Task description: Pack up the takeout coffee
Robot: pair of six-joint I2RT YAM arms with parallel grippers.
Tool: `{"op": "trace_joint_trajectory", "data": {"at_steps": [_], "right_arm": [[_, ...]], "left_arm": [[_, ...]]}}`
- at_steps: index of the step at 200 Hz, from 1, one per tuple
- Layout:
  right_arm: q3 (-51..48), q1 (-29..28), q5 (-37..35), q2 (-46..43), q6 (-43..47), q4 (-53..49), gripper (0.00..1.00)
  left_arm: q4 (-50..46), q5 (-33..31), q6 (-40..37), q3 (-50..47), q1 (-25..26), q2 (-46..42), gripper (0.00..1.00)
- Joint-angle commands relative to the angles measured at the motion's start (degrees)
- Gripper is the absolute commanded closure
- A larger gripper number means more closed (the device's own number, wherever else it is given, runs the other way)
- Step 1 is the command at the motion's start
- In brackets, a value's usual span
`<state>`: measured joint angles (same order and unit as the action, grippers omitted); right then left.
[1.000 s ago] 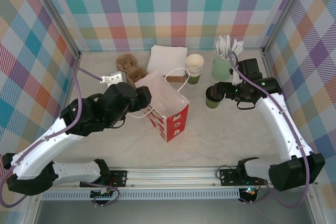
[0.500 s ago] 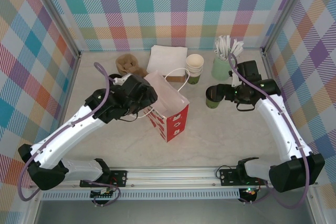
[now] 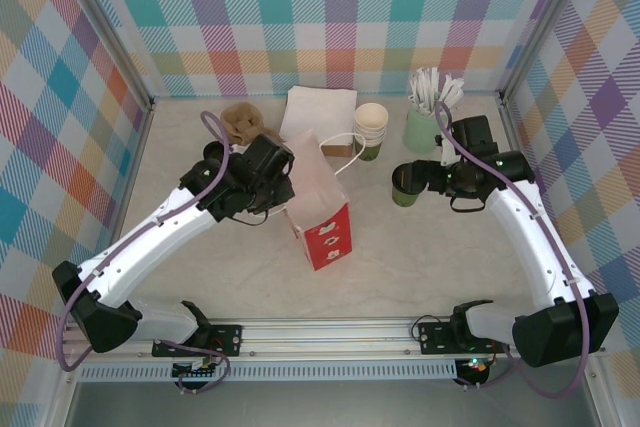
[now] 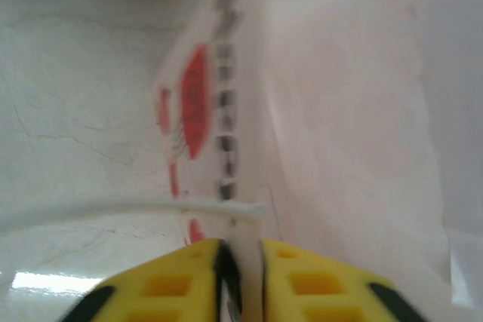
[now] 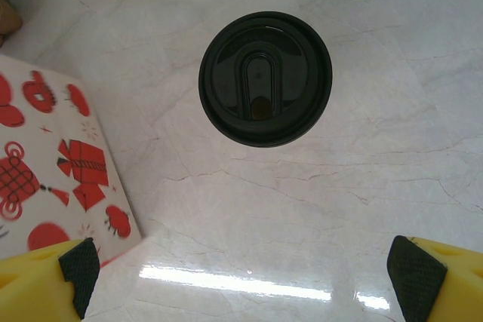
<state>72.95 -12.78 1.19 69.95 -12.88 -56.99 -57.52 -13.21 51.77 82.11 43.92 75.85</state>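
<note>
From above: gripping the rim of the red-and-white paper bag [image 3: 325, 222] at frame centre with the left fingers [image 3: 283, 179]; poising the right fingers [image 3: 420, 175] just by the takeout coffee [image 3: 404, 192], centre right on the bench [image 3: 420, 267].
Left wrist: pinched nearly together on the bag's paper wall.
Right wrist: spread wide, holding nothing, with the coffee's black lid [image 5: 265, 78] at upper centre.

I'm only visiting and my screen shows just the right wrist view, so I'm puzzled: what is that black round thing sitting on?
Observer: That lid caps a dark green paper cup, plain from the overhead camera.
Visitor: And what is happening off to my left?
Observer: The left tool pinches the top edge of a paper bag with red prints.
</note>
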Motion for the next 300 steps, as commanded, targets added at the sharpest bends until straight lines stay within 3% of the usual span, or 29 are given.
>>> {"op": "trace_joint_trajectory", "data": {"at_steps": [1,20,39,117,155,197,237,300], "right_arm": [[0.0,0.2,1.2,-0.5,0.1,0.4,0.00],[0.1,0.2,1.4,-0.4,0.1,0.4,0.00],[0.2,0.2,1.4,-0.3,0.2,0.4,0.00],[0.4,0.2,1.6,0.4,0.1,0.3,0.00],[0.4,0.2,1.4,0.4,0.2,0.3,0.00],[-0.1,0.2,2.0,0.9,0.0,0.6,0.00],[-0.3,0.2,2.3,1.1,-0.1,0.7,0.00],[-0.3,0.2,2.3,1.4,0.1,0.6,0.00]], "left_arm": [[0.2,3.1,-6.9,2.3,-2.3,0.9,0.91],[0.1,7.8,-10.4,3.3,-4.3,2.1,1.00],[-0.1,10.3,-13.4,4.2,-5.5,3.6,1.00],[-3.6,9.3,-19.9,14.9,-6.9,12.4,1.00],[-5.5,11.0,-21.5,18.4,-7.5,14.1,0.68],[-7.0,14.7,-23.2,23.6,-9.9,11.6,0.52],[-7.4,21.8,-25.7,27.5,-17.6,8.1,0.43],[-3.7,29.1,-28.5,21.5,-39.6,7.1,0.42]]}}
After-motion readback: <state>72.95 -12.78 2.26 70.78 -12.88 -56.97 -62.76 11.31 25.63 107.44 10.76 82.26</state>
